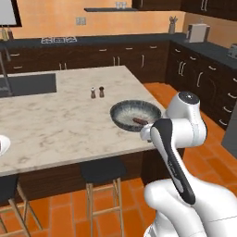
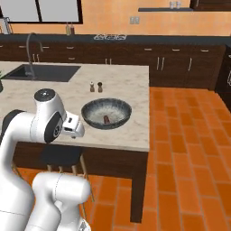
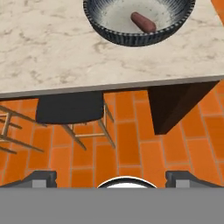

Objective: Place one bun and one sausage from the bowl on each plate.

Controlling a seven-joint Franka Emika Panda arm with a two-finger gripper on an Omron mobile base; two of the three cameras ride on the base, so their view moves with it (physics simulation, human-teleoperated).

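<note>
Our gripper (image 3: 111, 179) hangs with jaws spread wide and empty over orange floor tiles, short of the island edge. The bowl (image 3: 139, 36) sits at the top of the hand view, one sausage (image 3: 143, 22) lying inside; we can make out no bun. Risk: reaching in low, we could clip the counter lip or shove the bowl, and a round sausage may roll from our pinch. Marble island top (image 1: 55, 120), salt and pepper shakers (image 1: 97, 92) mid-frame, a black stool (image 3: 70, 107) below, dark cabinets behind.

The counter (image 1: 60, 120) looks like pale veined marble, smooth and matt. The bowl (image 1: 121, 112) is speckled glazed ceramic. Floor tiles (image 3: 131, 140) are orange terracotta. Stool legs (image 1: 90, 206) look wooden.
</note>
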